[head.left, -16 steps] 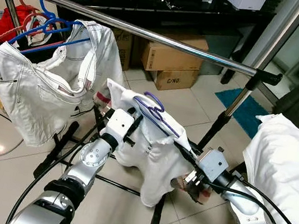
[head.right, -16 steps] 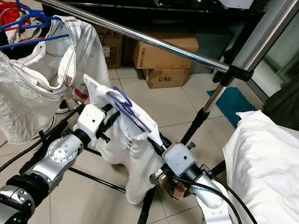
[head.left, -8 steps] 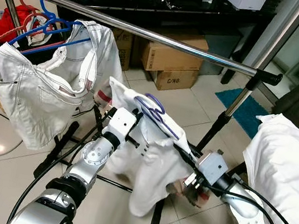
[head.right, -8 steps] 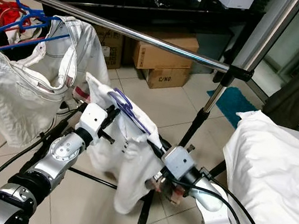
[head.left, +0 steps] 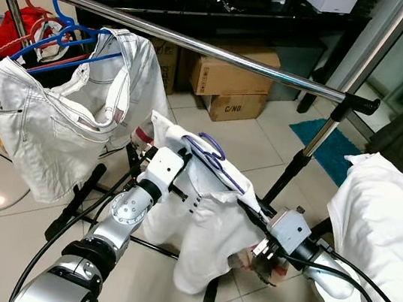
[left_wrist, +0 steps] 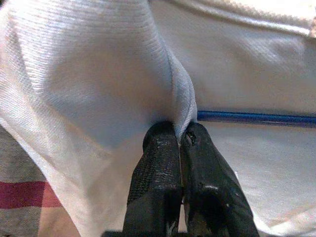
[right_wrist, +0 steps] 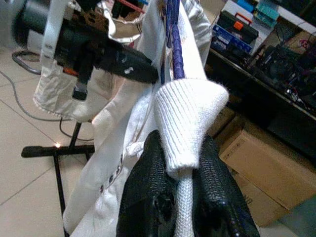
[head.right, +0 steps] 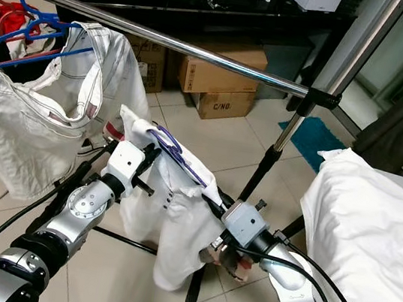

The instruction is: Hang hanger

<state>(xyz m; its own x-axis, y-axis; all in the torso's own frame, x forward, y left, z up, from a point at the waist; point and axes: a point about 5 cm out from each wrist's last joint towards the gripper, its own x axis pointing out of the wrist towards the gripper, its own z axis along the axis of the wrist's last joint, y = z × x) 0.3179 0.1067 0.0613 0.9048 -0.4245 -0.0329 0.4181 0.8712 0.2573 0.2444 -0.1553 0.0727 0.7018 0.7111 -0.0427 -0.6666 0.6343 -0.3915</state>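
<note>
Held the white shirt (head.left: 202,219) on its purple hanger (head.left: 214,159) below the clothes rail (head.left: 202,45), left gripper (left_wrist: 178,140) and right gripper (right_wrist: 180,163) both clamped on the fabric.

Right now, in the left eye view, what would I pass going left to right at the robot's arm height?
White jeans on blue hangers → left gripper → white shirt on purple hanger → right gripper → white bedding.
</note>
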